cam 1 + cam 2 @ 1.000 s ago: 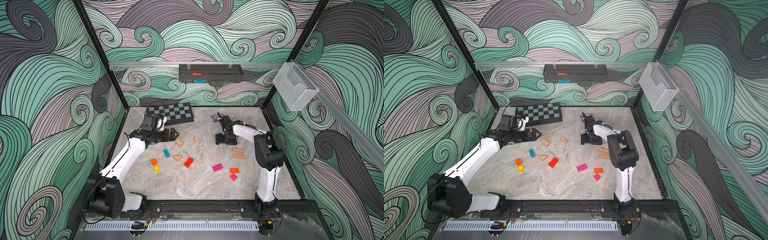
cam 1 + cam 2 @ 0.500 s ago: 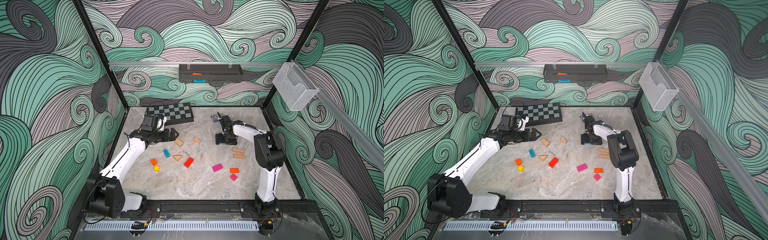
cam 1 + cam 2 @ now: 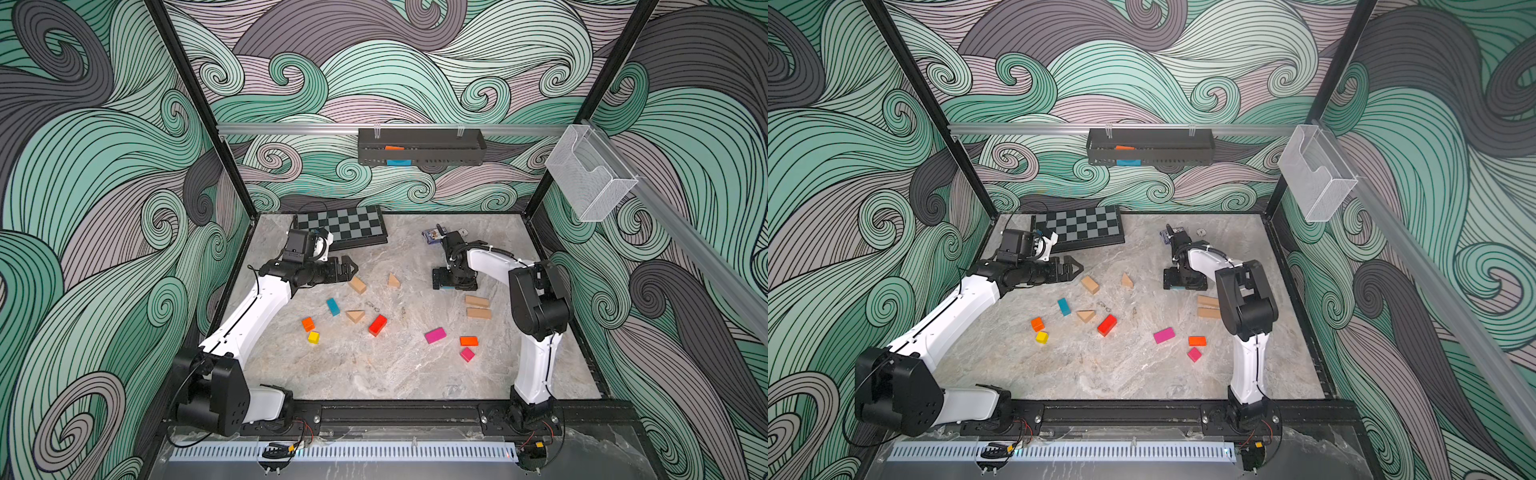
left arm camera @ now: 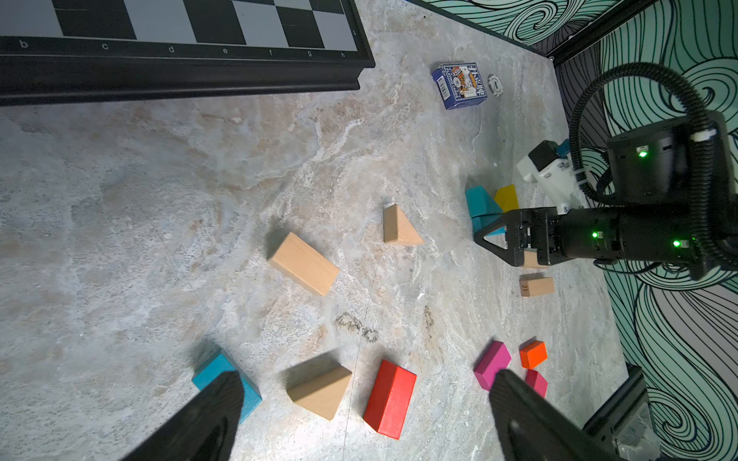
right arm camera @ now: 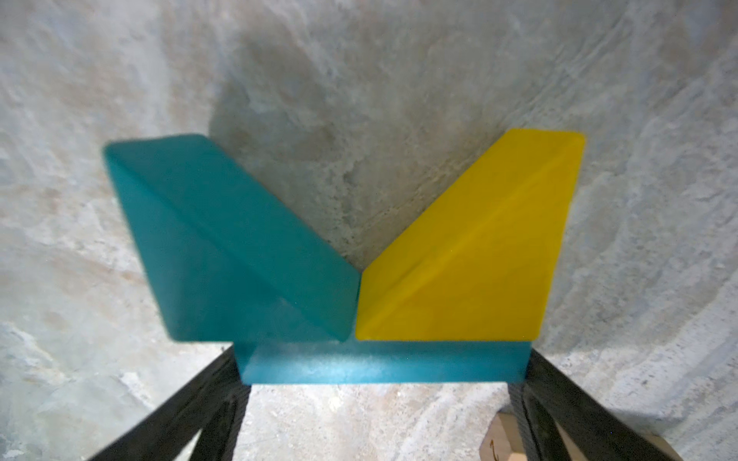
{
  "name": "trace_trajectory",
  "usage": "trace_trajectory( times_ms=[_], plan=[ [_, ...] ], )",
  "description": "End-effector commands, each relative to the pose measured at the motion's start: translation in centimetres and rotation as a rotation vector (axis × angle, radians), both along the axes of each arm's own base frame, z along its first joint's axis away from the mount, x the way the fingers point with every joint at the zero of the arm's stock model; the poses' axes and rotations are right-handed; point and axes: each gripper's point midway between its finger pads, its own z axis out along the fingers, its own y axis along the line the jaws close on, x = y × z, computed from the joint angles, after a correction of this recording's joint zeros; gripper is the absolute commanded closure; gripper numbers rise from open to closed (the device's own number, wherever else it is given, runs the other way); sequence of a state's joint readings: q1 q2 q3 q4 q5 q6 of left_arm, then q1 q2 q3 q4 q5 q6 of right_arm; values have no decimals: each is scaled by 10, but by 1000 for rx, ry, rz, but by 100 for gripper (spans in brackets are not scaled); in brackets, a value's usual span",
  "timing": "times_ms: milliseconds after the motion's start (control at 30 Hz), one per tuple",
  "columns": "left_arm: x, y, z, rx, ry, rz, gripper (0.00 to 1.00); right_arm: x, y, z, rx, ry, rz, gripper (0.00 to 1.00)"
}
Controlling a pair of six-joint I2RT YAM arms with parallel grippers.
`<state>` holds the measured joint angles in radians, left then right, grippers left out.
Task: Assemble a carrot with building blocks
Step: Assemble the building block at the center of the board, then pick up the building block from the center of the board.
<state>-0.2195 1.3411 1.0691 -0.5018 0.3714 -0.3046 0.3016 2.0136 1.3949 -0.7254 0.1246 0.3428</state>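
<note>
Straddling teal bar (image 5: 319, 369): right tool (image 5: 381, 359), jaws wide, held or freed cannot tell. Teal wedge (image 5: 223, 247), yellow wedge (image 5: 471, 247) touch bar: leaves likely laid. Nothing shifted this past second. Left tool (image 4: 363, 383) agape, empty, well apart from bar.

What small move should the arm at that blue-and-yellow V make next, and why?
Probably the right gripper lifts straight off the teal bar, no sideways drift: its fingers flank the bar's ends, and the teal wedge and yellow wedge butt against it, easily nudged apart.
</note>
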Motion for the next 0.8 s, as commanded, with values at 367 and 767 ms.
trace_trajectory(
  times_ms=[367, 767],
  plan=[
    [-1, -5, 28, -15, -63, -28, 1, -3, -5, 44, 8, -59, -11, 1],
    [-10, -7, 48, -41, -107, -47, 1, -59, -66, 41, -27, 58, -163, 1]
  ],
)
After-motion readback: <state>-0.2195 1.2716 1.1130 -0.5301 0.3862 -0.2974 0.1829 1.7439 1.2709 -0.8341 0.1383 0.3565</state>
